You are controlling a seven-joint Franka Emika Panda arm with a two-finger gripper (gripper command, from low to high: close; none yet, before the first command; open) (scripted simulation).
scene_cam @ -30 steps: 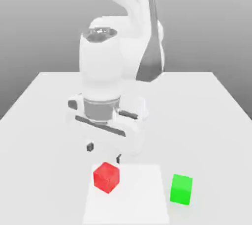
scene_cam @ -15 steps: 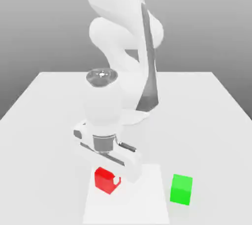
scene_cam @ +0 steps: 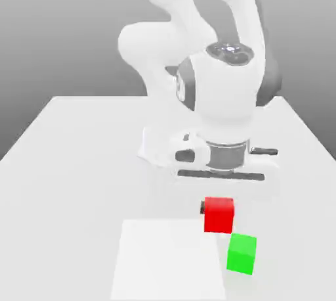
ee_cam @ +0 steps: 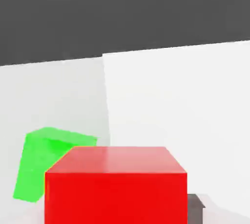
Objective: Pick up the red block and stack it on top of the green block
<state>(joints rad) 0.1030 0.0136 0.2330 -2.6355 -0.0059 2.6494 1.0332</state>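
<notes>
White surface (scene_cam: 72, 148), flat, w/ a brighter white rectangular patch (scene_cam: 167, 260) near the front edge in the exterior view. Backdrop (scene_cam: 65, 23) behind is plain grey, darker toward the bottom.

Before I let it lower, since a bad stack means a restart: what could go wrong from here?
The red block hangs in the shut gripper, offset toward the exterior view's left of the green block. Lowered from here, it could catch the green block's edge and topple off. The two blocks also look turned differently in the hand view, so corners may overhang. A descent off-centre might shove the green block aside.
</notes>
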